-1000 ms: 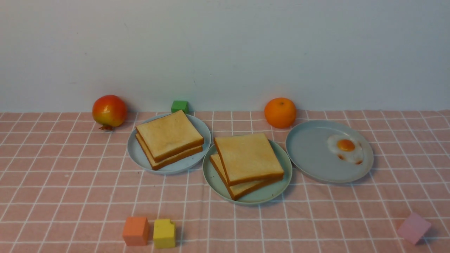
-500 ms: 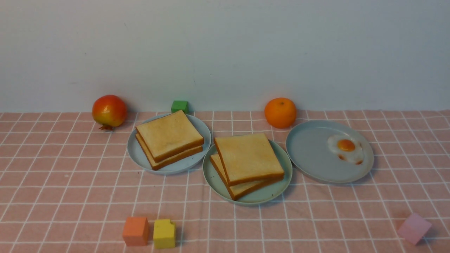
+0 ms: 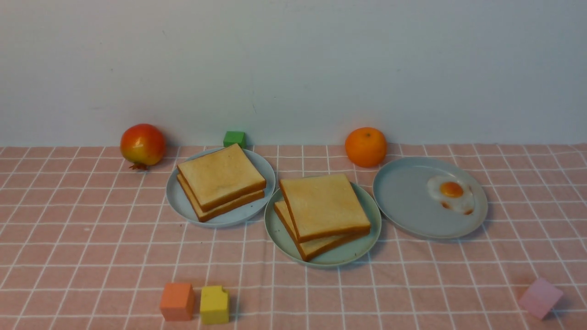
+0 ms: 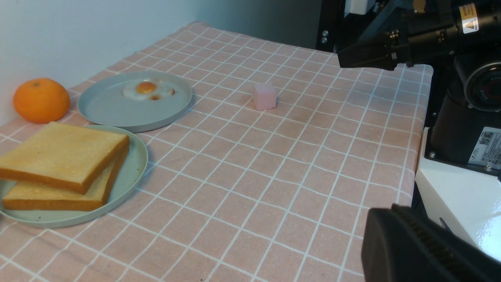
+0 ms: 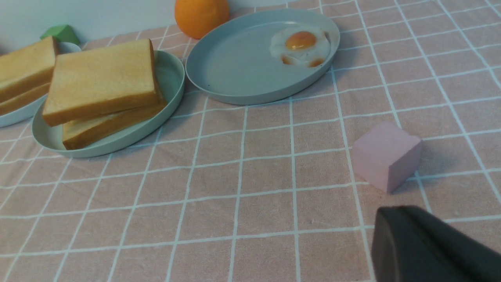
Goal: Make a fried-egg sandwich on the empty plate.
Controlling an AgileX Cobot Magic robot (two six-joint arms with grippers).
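On the pink checked tablecloth [image 3: 91, 247] the mint-green plate [image 3: 353, 250] sits in the middle of the front view and carries two toast slices, the upper toast slice [image 3: 323, 204] skewed over the lower toast slice [image 3: 316, 245] so that its corners overhang, which looks like a stack laid down slice by slice; whether an egg lies between them cannot be told, since only crusts show at the gap; the one fried egg [image 3: 451, 192] in sight lies toward the far right of the grey-blue plate [image 3: 408, 206] just right of the mint one, the two rims nearly touching. A second grey-blue plate [image 3: 183, 206] to the left holds its own pair of toast slices [image 3: 220, 176], probably the supply the sandwich bread is drawn from (its rim meets the mint plate's rim too, so the reach between them is short). If the stack does hold a filling, the sandwich reads as finished; that is a judgement only. Neither arm enters the front view; the left gripper [image 4: 422, 246] and the right gripper [image 5: 426, 243] show merely as dark edges in their own wrist views, near the table's front, both closed up and holding nothing, seemingly parked clear of the plates; the right one hangs near the pink block [image 5: 385, 154].
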